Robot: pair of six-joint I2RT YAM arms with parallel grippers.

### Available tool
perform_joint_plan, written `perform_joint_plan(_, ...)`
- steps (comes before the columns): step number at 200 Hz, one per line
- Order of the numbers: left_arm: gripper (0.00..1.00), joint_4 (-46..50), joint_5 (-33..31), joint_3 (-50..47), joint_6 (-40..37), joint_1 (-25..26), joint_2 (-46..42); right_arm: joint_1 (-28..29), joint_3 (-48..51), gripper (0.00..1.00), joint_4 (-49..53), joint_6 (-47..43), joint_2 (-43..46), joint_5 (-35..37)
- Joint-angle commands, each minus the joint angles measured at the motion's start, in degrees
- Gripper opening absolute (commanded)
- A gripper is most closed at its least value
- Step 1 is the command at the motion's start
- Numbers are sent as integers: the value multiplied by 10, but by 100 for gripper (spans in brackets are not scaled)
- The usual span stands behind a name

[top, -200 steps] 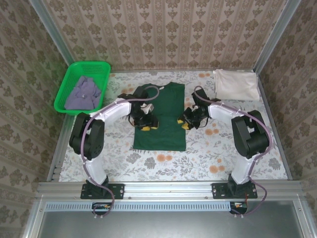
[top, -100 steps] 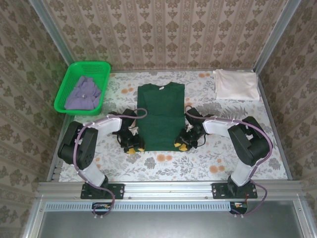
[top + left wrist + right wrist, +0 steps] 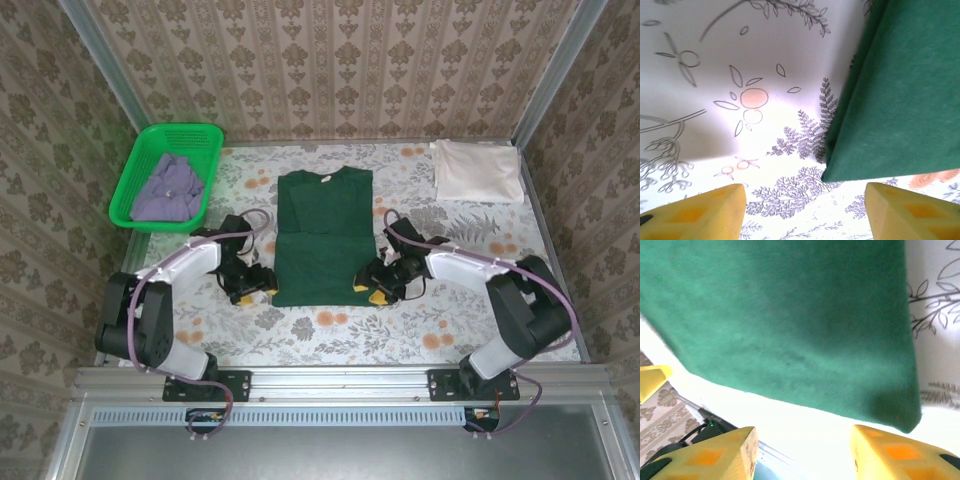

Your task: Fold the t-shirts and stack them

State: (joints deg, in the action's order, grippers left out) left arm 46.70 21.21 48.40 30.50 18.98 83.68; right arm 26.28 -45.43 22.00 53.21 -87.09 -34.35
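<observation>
The green shirt [image 3: 322,235] is laid flat in the middle of the bench [image 3: 430,330], with the neck far and the hem near. Its sleeves are tucked in, so a long thin shape is made. The step in hand is judged to be the fold of the near half up over the far half.

The left gripper [image 3: 252,288] is set just beside the near left corner of the hem. The right gripper [image 3: 372,285] is set at the near right corner. Both are held apart, and nothing is pinched between the yellow fingers [image 3: 710,212].

Next, the 2 corners need to be pinched, lifted together and carried toward the neck, so that the hem is kept straight.

Bare bench is seen on both sides of the green shirt and along the near edge, so room is left for the arms. The white shirt [image 3: 476,170] is folded in the far right corner, well apart. The grey shirt [image 3: 168,190] is bunched in the basket [image 3: 178,131] at the far left.
</observation>
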Motion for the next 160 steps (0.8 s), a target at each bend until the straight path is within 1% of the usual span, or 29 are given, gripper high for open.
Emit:
perform_joint_plan(1, 63, 7, 45, 3, 25, -3, -4, -16, 22, 53, -16, 18, 45, 9)
perform_joint_plan(21, 58, -40, 108, -26, 56, 1, 6, -34, 33, 51, 13, 3, 52, 36)
perform_joint_plan(39, 55, -60, 124, -48, 68, 3, 19, -35, 26, 50, 46, -27, 34, 55)
perform_joint_plan(58, 53, -92, 152, -63, 84, 2, 31, -34, 25, 48, 45, -34, 11, 50)
perform_joint_plan(66, 52, -104, 153, -66, 93, 2, 34, -33, 24, 47, 42, -37, 5, 51)
perform_joint_plan(71, 52, -110, 171, -67, 96, 3, 35, -32, 22, 47, 43, -39, 1, 53)
perform_joint_plan(90, 49, -113, 170, -66, 99, 2, 45, -30, 12, 46, 62, -55, -11, 71)
perform_joint_plan(138, 40, -122, 160, -60, 99, 2, 70, -16, 4, 43, 65, -66, -39, 93)
perform_joint_plan(143, 40, -122, 142, -60, 98, 2, 72, -14, 2, 43, 65, -67, -42, 95)
perform_joint_plan(160, 38, -122, 134, -59, 96, 2, 75, -10, -2, 42, 65, -71, -51, 100)
